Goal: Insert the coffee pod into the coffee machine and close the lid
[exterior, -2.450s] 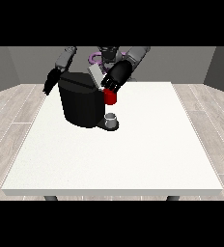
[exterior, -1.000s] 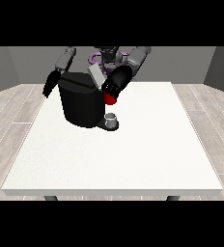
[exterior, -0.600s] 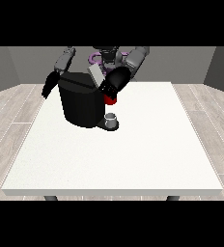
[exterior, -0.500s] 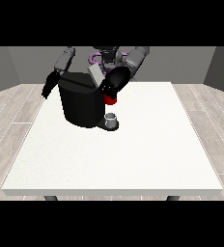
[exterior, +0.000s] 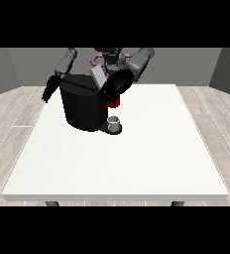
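- While you look across the surface toward the robot, the robot hand at the view's right (exterior: 117, 86) sits at the upper right corner of the coffee machine (exterior: 85, 104), its dark fingers curled round the coffee pod (exterior: 115, 102).
- You can see the machine's pod holder only as a red patch showing below that robot hand, just beside the machine's right edge and above the small cup (exterior: 114, 122).
- You will find the lid (exterior: 97, 78) raised: a light grey flap stands tilted above the machine's top, just behind the robot hand with the pod.
- Whether the pod touches the machine's top you cannot tell from this angle, since the robot hand covers it.
- At the view's left, the other robot hand (exterior: 50, 89) hangs beside the machine's upper left corner, fingers pointing downward; it has nothing in it, and whether it touches the machine you cannot tell.
- Your coffee machine is a black block standing on the far left part of the white surface (exterior: 137, 163), with the small grey cup on its base at the front right.
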{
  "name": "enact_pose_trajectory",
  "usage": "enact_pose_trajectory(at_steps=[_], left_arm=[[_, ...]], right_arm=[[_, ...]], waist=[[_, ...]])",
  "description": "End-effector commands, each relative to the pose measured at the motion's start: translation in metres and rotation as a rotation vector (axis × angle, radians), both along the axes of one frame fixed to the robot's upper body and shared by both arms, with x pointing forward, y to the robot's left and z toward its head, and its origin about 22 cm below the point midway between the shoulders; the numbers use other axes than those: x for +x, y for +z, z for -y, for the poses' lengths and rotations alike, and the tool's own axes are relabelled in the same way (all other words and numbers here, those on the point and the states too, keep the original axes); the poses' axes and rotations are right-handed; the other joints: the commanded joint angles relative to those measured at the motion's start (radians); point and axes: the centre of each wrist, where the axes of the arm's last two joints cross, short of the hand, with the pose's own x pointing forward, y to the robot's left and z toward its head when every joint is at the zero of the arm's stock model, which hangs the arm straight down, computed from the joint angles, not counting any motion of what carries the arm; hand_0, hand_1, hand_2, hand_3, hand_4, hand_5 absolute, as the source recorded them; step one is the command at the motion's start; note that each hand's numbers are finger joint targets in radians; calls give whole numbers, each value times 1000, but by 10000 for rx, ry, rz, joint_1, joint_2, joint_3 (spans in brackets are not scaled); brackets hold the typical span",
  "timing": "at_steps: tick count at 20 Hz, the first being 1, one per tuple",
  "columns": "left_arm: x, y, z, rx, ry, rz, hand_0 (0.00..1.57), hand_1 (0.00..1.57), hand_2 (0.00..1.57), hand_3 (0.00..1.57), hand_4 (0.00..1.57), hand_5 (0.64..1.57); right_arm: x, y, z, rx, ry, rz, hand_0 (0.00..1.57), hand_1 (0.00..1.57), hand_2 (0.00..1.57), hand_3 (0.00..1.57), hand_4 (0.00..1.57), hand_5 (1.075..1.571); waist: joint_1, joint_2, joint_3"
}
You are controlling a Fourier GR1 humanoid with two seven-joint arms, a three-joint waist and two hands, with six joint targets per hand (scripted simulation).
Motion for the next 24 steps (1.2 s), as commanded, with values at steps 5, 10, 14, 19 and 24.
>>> enact_pose_trajectory(at_steps=[5, 10, 14, 19, 24], left_arm=[[1, -6, -11, 121, 693, -125, 0, 0, 565, 474, 0, 1571], [4, -13, 13, 252, 306, -499, 0, 0, 432, 326, 0, 1571], [6, -48, -7, -71, 583, -1254, 0, 0, 221, 146, 0, 1571], [3, -112, -4, -494, 239, -3012, 0, 0, 0, 0, 0, 1571], [-2, -163, 27, -3008, -699, -3492, 0, 0, 130, 0, 0, 1571]], right_arm=[[-8, -20, -10, 187, -61, -213, 0, 0, 0, 0, 83, 1571], [1, -15, 3, 221, -322, -494, 0, 0, 0, 0, 144, 1571], [-12, -33, 8, 395, -288, -1133, 0, 0, 0, 0, 0, 1571], [-49, -94, 41, 604, -794, -2553, 0, 0, 0, 0, 0, 1571], [-61, -111, 37, 711, -1094, -2686, 0, 0, 0, 0, 0, 1571]], waist=[[149, -142, -56], [443, -549, -54], [639, -1216, -60], [1416, -2838, -55], [2080, -3620, -62]])
